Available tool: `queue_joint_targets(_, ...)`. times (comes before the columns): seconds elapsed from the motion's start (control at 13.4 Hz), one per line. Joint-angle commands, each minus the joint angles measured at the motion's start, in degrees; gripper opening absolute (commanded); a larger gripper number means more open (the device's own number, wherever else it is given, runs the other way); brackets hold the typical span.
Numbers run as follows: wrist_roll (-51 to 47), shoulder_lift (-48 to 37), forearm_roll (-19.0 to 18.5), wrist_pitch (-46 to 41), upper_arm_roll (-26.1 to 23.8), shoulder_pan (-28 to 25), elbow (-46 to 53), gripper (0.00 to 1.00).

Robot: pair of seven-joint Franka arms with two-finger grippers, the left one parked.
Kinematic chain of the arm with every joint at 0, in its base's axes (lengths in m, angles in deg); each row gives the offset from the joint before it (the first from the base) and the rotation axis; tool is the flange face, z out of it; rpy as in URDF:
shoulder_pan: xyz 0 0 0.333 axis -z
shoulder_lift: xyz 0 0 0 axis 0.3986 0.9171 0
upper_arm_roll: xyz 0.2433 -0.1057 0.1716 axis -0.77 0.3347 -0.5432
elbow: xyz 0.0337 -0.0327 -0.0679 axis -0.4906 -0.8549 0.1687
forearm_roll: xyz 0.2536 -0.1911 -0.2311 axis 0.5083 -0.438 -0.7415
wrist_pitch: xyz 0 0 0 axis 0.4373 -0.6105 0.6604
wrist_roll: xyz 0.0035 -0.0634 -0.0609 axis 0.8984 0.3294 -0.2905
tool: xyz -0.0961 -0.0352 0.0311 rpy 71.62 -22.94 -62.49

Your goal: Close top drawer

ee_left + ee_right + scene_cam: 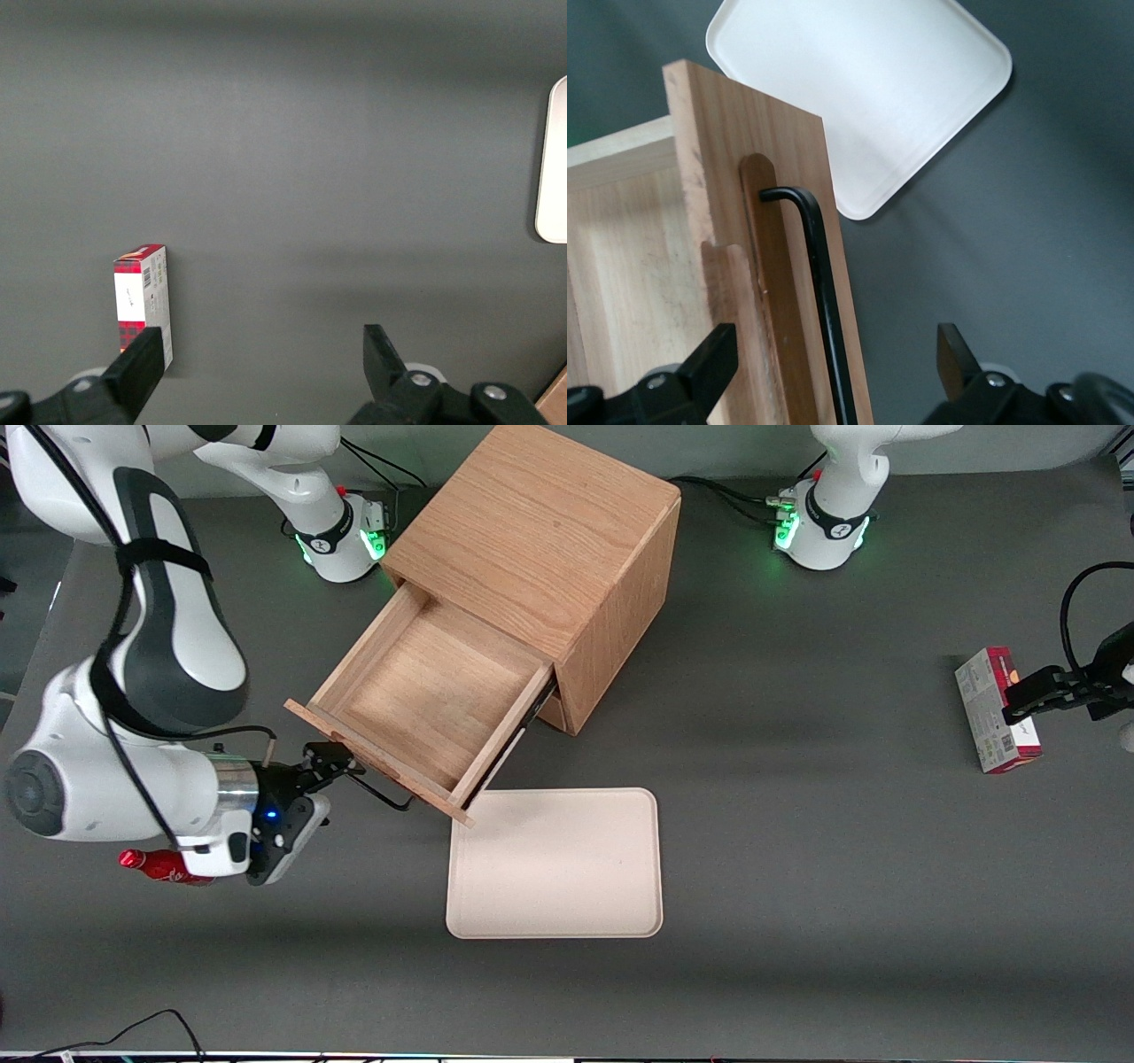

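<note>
The top drawer stands pulled far out of the wooden cabinet, and its light oak inside holds nothing. A thin black wire handle runs along its front panel. My right gripper is at the end of that panel toward the working arm. In the right wrist view the gripper is open. Its fingers straddle the drawer front and the handle without touching them. One fingertip hangs over the drawer's inside, the other over the grey table.
A cream tray lies on the table just in front of the open drawer, nearer the front camera. A red bottle lies under my arm. A red and white box sits toward the parked arm's end.
</note>
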Motion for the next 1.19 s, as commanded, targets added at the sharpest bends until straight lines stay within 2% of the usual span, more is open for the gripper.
queue_joint_targets(0.0, -1.12, -0.70, -0.67, 0.82, -0.33, 0.32, -1.27, 1.00)
queue_joint_targets(0.45, -1.12, -0.34, -0.58, 4.23, -0.33, 0.85, -6.71, 1.00)
queue_joint_targets(1.12, -2.08, 1.15, 0.03, 5.21, -0.15, 0.94, -6.98, 1.00)
